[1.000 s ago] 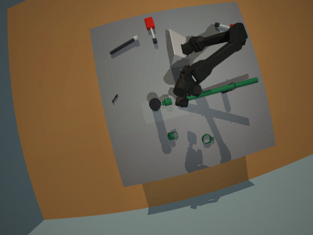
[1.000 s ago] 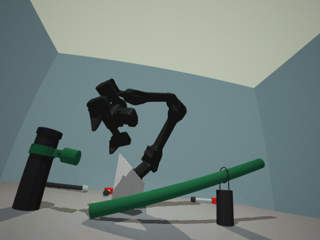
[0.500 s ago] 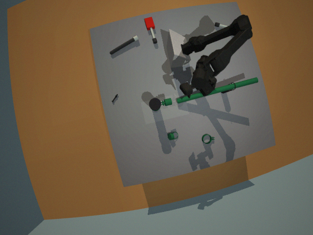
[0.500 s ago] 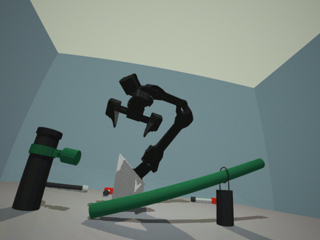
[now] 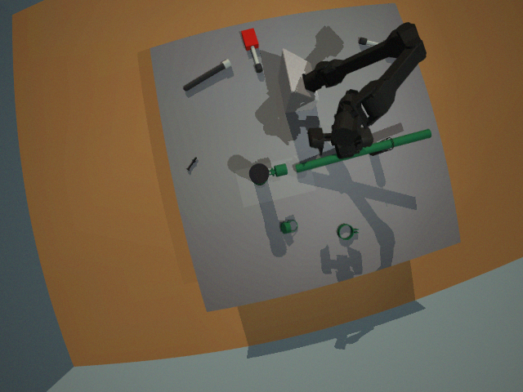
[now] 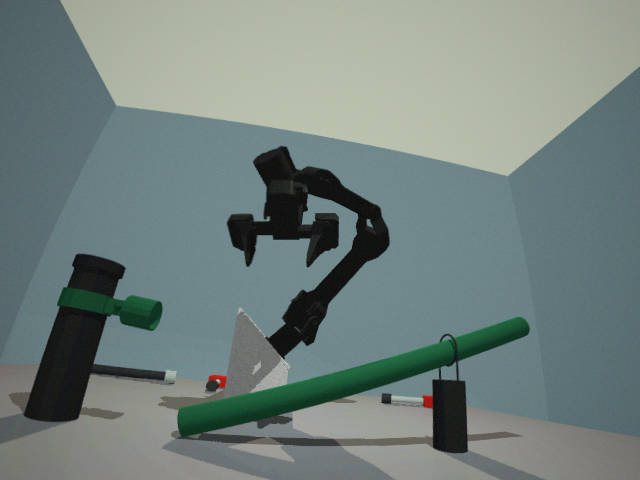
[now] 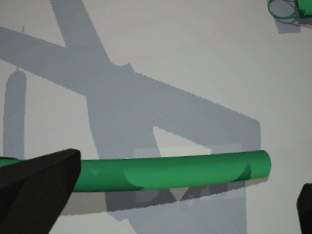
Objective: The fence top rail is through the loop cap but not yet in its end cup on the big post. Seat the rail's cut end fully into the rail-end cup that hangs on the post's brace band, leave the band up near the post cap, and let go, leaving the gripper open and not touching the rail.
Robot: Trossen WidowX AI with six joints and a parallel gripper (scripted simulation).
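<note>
The green rail (image 5: 409, 138) (image 6: 320, 390) (image 7: 180, 173) passes through the thin loop (image 6: 448, 336) above the short dark post (image 6: 449, 415). It slopes down to its near end, which lies low at the table, apart from the big post. The green rail-end cup (image 5: 280, 170) (image 6: 140, 312) is empty, its mouth facing the rail side. It hangs on the green brace band (image 6: 85, 300), high on the big post (image 6: 67, 356) just below the black cap (image 5: 258, 173) (image 6: 99, 267). My gripper (image 6: 278, 265) (image 7: 195, 181) is open and empty, high above the rail and not touching it.
A pale wedge block (image 5: 295, 76) (image 6: 248, 356) stands at the arm's base. A loose green cup with a loop (image 5: 288, 226) and a loose green band (image 5: 339, 231) lie beyond the rail. A dark rod (image 5: 204, 76), a red-headed tool (image 5: 250, 38) and a small dark bolt (image 5: 192, 163) lie around.
</note>
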